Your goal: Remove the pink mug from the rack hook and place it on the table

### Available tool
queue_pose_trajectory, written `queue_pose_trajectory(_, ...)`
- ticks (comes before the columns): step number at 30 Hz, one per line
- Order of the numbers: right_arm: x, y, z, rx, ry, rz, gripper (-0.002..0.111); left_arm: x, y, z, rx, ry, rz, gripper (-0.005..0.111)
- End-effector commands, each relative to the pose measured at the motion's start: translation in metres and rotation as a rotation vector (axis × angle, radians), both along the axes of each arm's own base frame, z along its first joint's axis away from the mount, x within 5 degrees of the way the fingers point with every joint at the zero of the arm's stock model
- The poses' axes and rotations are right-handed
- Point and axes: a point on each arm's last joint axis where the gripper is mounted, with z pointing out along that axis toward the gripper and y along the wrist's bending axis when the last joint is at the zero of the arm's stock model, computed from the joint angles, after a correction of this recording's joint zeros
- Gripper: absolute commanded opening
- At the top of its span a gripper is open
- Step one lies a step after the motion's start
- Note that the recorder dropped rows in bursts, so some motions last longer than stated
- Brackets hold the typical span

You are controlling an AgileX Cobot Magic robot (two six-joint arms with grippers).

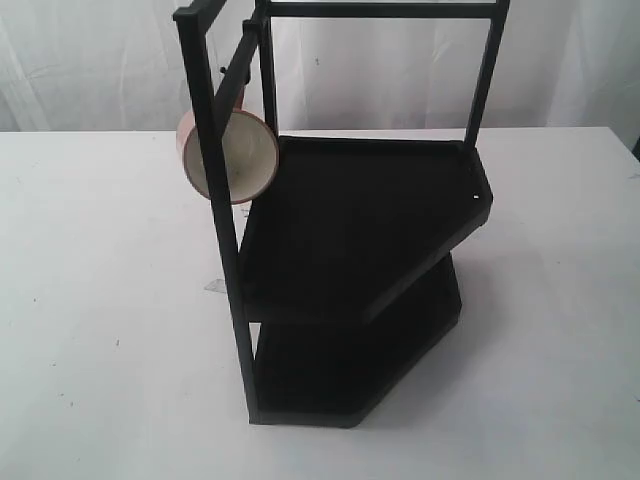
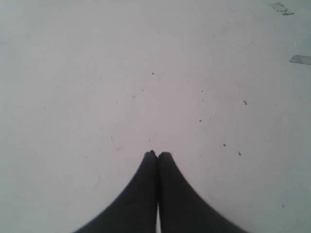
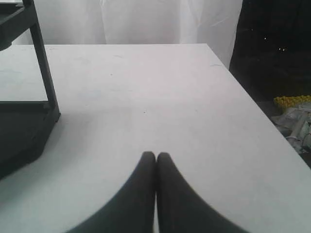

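Note:
The pink mug (image 1: 232,156) hangs high on the left side of the black rack (image 1: 360,230), its cream-white mouth facing the exterior camera. The rack hook (image 1: 222,71) holding it is a thin black peg, mostly hidden behind the rack's front post. The white table (image 1: 90,330) spreads around the rack. Neither arm shows in the exterior view. My left gripper (image 2: 158,154) is shut and empty over bare speckled table. My right gripper (image 3: 156,155) is also shut and empty, with the rack's base (image 3: 24,126) off to one side of it.
White curtains (image 1: 100,60) hang behind the table. In the right wrist view the table edge (image 3: 252,102) drops off to a dark area with yellow and grey clutter (image 3: 294,116). Two dark marks (image 2: 291,34) lie on the table in the left wrist view.

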Motion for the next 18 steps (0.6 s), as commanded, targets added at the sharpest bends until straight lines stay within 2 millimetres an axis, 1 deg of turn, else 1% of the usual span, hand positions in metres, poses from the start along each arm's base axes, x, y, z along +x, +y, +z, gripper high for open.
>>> queue_pose_trajectory(1, 0.000, 0.000, 0.001, 0.000, -0.012, -0.006, 0.000, 0.002, 0.000, 0.005, 0.054, -0.064, -0.017, 0.000)
queue_pose_trajectory(3, 0.000, 0.000, 0.001, 0.000, -0.012, -0.006, 0.000, 0.003, 0.001, 0.008, 0.055, -0.097, -0.016, 0.000)
queue_pose_trajectory(4, 0.000, 0.000, 0.001, 0.000, -0.012, -0.006, 0.000, 0.004, 0.000, 0.010, 0.023, -0.124, -0.013, 0.000)
queue_pose_trajectory(5, 0.000, 0.000, 0.001, 0.000, -0.012, -0.006, 0.000, 0.004, -0.001, 0.012, -0.047, -0.156, -0.001, 0.000)
queue_pose_trajectory(7, 0.000, 0.000, 0.001, 0.000, -0.012, -0.006, 0.000, 0.006, -0.004, 0.020, -0.300, -0.258, 0.044, 0.000)
queue_pose_trajectory(9, 0.000, 0.000, 0.001, 0.000, -0.012, -0.006, 0.000, 0.007, -0.004, 0.027, -0.492, -0.349, 0.082, 0.000)
queue_pose_trajectory(10, 0.000, 0.000, 0.001, 0.000, -0.012, -0.006, 0.000, 0.008, -0.003, 0.030, -0.528, -0.387, 0.090, 0.000)
queue_pose_trajectory(12, 0.000, 0.000, 0.001, 0.000, -0.012, -0.006, 0.000, 0.007, -0.001, 0.037, -0.512, -0.468, 0.095, 0.000)
queue_pose_trajectory(15, 0.000, 0.000, 0.001, 0.000, -0.012, -0.006, 0.000, 0.005, 0.005, 0.052, -0.505, -0.646, 0.115, 0.000)
queue_pose_trajectory(18, 0.000, 0.000, 0.001, 0.000, -0.012, -0.006, 0.000, -0.001, 0.010, 0.073, -0.529, -0.838, 0.126, 0.000)
